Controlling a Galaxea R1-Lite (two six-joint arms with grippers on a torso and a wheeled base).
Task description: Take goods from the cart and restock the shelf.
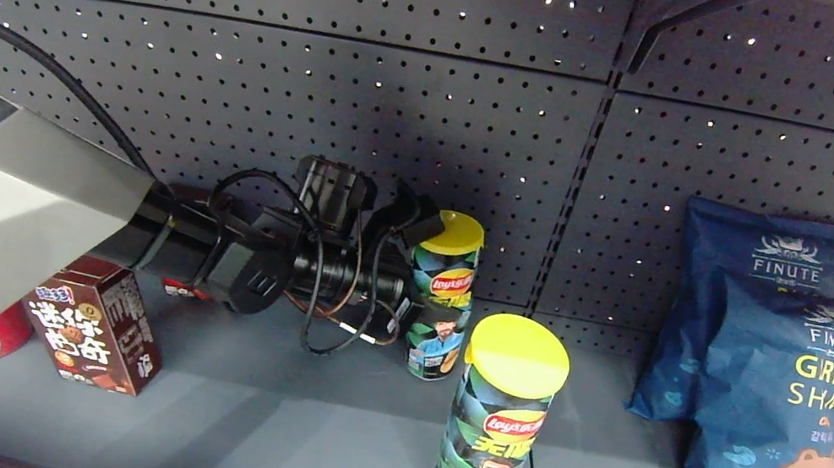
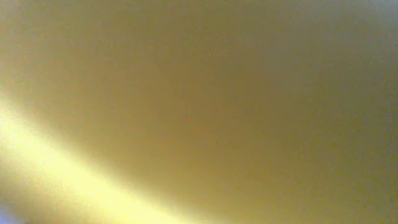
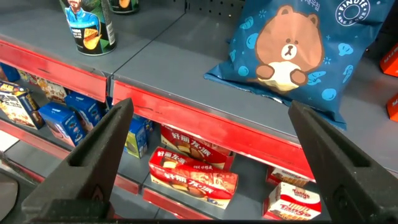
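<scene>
Now my left gripper (image 1: 419,277) is letting go of the yellow-lidded printed chip tube (image 1: 449,274) far back on the grey metal shelf (image 1: 265,413) — seemingly placing it — next: withdraw straight.

Shop: pegboard shelf (image 1: 262,430) of snack bags (image 1: 787,419)

The left claw (image 1: 419,277) covers part of the rear can (image 1: 448,308).

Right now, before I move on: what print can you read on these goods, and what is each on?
"FINUTE": on the rear blue bag and the front blue bag.
"GRLIC SHMP", letters lost in creases: front blue bag.
Red logos on the front can and rear can: "Lay's".
Characters on the brown box: unreadable.
Characters on the lower-shelf red boxes: "好丽友".
</scene>
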